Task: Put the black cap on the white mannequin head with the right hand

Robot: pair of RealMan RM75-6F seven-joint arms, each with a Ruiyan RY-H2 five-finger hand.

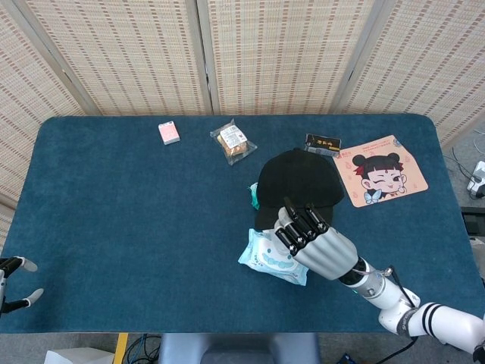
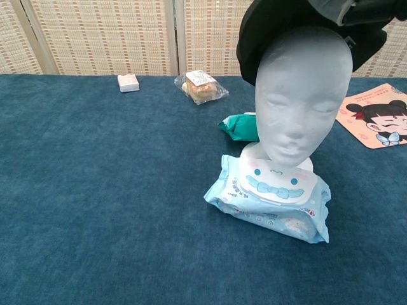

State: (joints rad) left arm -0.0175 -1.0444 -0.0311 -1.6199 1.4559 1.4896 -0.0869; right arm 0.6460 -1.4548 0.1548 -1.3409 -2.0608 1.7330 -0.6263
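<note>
The black cap [image 1: 297,184] sits over the crown of the white mannequin head [image 2: 302,101], its edge high on the forehead in the chest view [image 2: 270,32]. From above, the cap and my right hand [image 1: 313,240] hide the head. That hand grips the cap's front edge with curled fingers, and part of it shows grey at the top of the chest view [image 2: 329,7]. My left hand [image 1: 13,283] hangs off the table's near left corner, fingers apart, holding nothing.
The mannequin stands behind a blue wet-wipes pack [image 2: 270,202], with a green packet [image 2: 238,125] behind it. Further back lie a pink box [image 1: 169,133], a wrapped snack [image 1: 233,141], a small black card [image 1: 323,142] and a cartoon mat [image 1: 384,171]. A folding screen closes the back.
</note>
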